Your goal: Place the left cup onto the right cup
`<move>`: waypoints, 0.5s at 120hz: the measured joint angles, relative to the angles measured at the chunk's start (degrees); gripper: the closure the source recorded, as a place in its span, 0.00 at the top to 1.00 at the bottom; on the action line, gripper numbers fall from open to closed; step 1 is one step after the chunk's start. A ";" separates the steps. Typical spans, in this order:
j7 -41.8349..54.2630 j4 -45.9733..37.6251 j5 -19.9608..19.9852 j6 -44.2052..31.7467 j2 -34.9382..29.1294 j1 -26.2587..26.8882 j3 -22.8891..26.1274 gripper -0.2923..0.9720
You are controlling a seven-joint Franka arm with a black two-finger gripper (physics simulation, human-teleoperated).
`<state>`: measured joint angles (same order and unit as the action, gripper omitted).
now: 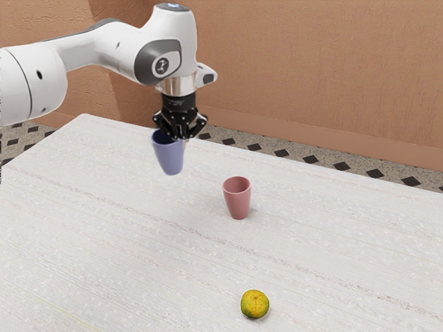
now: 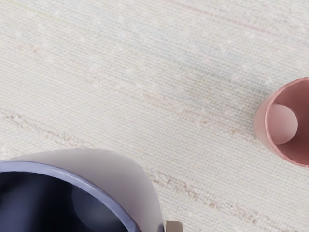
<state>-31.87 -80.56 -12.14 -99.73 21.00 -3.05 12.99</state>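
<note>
1. At the exterior view's left our arm reaches in. Our gripper hangs above the table with its fingers closed on the rim of the purple cup. That cup is in the air, clear of the surface and leaning a little
2. The hold is on the rim alone, so we judge the cup could swing or slip in the fingers during the carry; a quick sideways move would cause that
3. Toward the exterior view's right the pink cup stands upright on the table, mouth up, well apart from the held cup. If we come down off-centre or tilted, the purple base may catch the pink rim and tip it, since nothing braces it
4. Letting go too high would likely make the purple cup bounce off rather than settle
5. Further right and nearer the camera lies a yellow-green fruit, well apart from both cups; we judge it out of the way
6. The table is pale and flat with fine grain streaks; behind it runs a floor with dark diamonds, then a plain terracotta wall
</note>
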 joint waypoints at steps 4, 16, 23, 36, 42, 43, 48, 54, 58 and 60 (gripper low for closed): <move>-0.18 0.29 -0.04 0.08 0.21 0.12 0.21 0.15; -0.79 1.30 -0.07 0.23 0.85 0.21 1.14 0.15; -1.19 1.78 -0.08 0.30 1.10 0.42 1.57 0.15; -1.99 2.44 -0.04 0.37 1.58 0.93 2.10 0.15; -2.33 2.89 -0.03 0.41 1.80 1.05 2.35 0.15; -2.38 2.97 -0.03 0.42 1.85 1.06 2.37 0.15; -2.64 3.61 -0.02 0.44 2.30 1.29 2.44 0.15; -2.92 4.46 -0.02 0.46 3.03 1.68 2.48 0.15; -3.11 5.16 -0.02 0.46 3.64 1.93 2.51 0.15; -3.19 5.52 -0.01 0.46 3.95 2.11 2.51 0.15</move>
<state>-35.06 -75.03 -12.15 -99.27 24.95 -0.94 15.49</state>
